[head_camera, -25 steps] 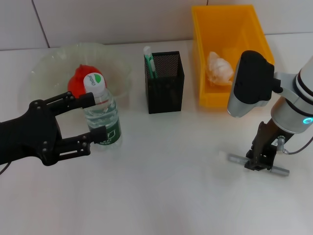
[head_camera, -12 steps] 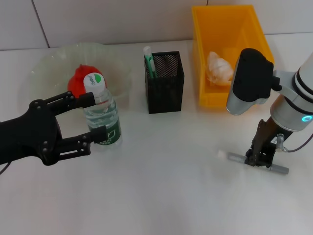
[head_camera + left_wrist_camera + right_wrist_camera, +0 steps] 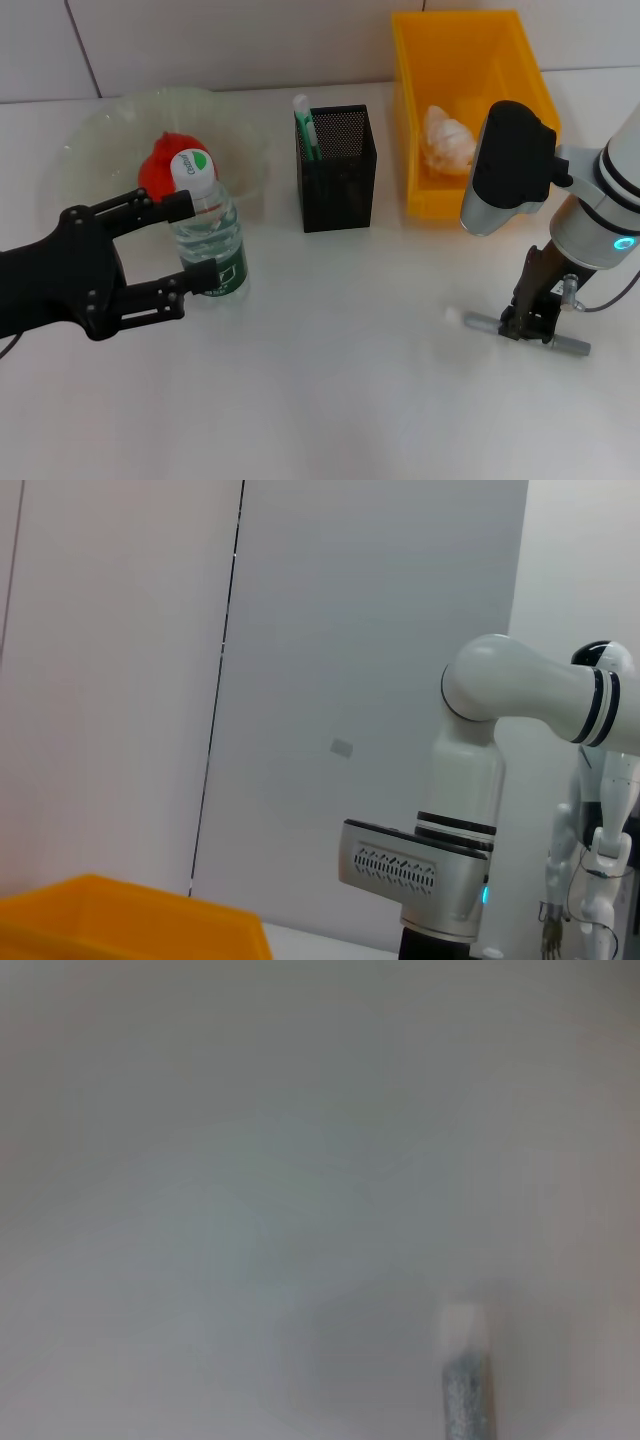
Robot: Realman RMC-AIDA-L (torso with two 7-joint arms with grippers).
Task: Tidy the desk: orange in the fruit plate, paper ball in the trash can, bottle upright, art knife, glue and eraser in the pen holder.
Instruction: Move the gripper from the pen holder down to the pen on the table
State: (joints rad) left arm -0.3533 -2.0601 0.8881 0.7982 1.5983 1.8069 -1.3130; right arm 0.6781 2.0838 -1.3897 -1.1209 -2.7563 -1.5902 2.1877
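Observation:
The bottle [image 3: 207, 238] stands upright in front of the fruit plate [image 3: 105, 130], which holds the orange [image 3: 157, 167]. My left gripper [image 3: 196, 240] is open, its fingertips at the bottle's left edge. The paper ball [image 3: 449, 139] lies in the yellow trash can [image 3: 470, 40]. A green-and-white glue stick [image 3: 305, 125] sticks out of the black mesh pen holder [image 3: 338, 170]. My right gripper [image 3: 527, 322] is shut on the middle of the grey art knife [image 3: 478, 322] low over the table; the knife's white tip [image 3: 463, 1360] shows in the right wrist view. The eraser is out of view.
The white table runs back to a tiled wall behind the containers. The left wrist view shows a corner of the yellow trash can [image 3: 130, 920] and my right arm [image 3: 475, 820] farther off.
My right gripper has closed further on the art knife. The left gripper and the bottle have not moved.

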